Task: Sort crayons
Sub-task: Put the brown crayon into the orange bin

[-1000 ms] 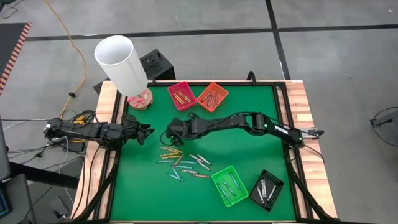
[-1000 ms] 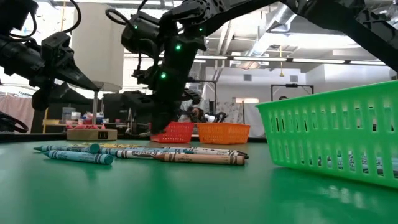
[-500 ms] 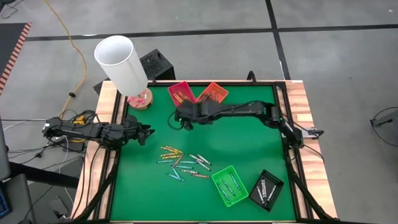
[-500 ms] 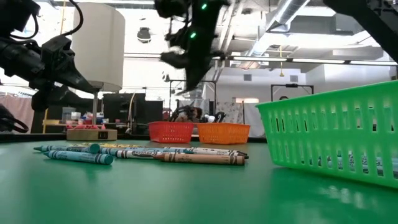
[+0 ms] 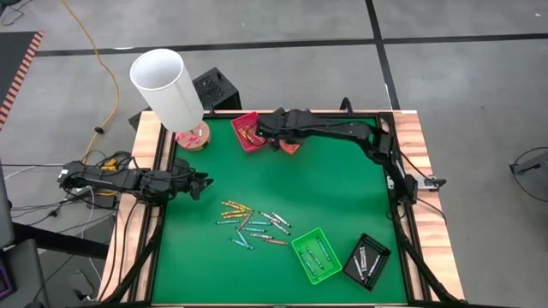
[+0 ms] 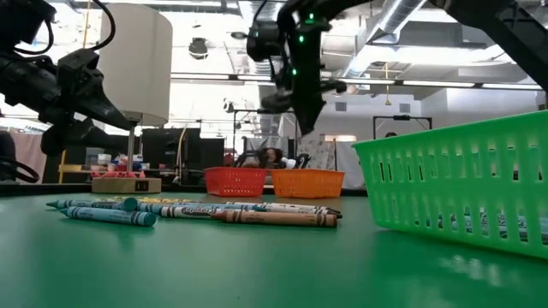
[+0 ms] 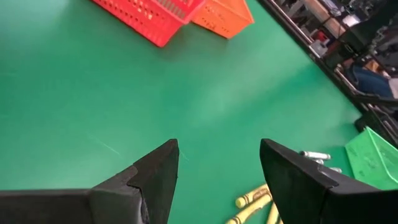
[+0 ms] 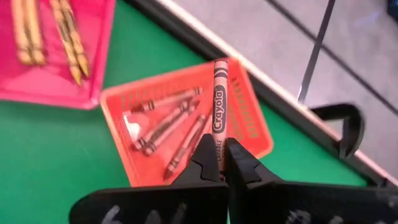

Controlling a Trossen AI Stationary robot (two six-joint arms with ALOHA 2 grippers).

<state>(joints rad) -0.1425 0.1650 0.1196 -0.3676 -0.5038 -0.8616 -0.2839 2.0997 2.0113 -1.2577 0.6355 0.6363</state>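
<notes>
Several crayons (image 5: 253, 224) lie loose on the green mat in the near middle; they also show in the low view (image 6: 197, 210). My right gripper (image 8: 221, 152) is shut on a brown crayon (image 8: 218, 99) above the orange tray (image 8: 245, 115), beside the red tray (image 5: 248, 131). It hangs high in the low view (image 6: 300, 94). My left gripper (image 7: 217, 168) is open and empty, low over the mat at the table's left edge (image 5: 204, 183). Brown crayons lie in the orange tray, yellow ones in the red tray (image 8: 56, 56). My right gripper pinches the brown crayon by one end (image 8: 217, 144) between its two fingertips. The crayon lies along the fingers and sticks out past their tips. It is lifted clear, over the orange tray.
A green tray (image 5: 315, 255) and a black tray (image 5: 368, 259), both with crayons in them, stand at the near right. A tall white cylinder (image 5: 167, 85) on a wooden base stands at the far left corner. A raised frame edges the mat.
My right gripper has risen from near the crayon pile and gone toward the table's far edge and a little right, carrying the brown crayon to above the orange tray. The left arm has kept still.
</notes>
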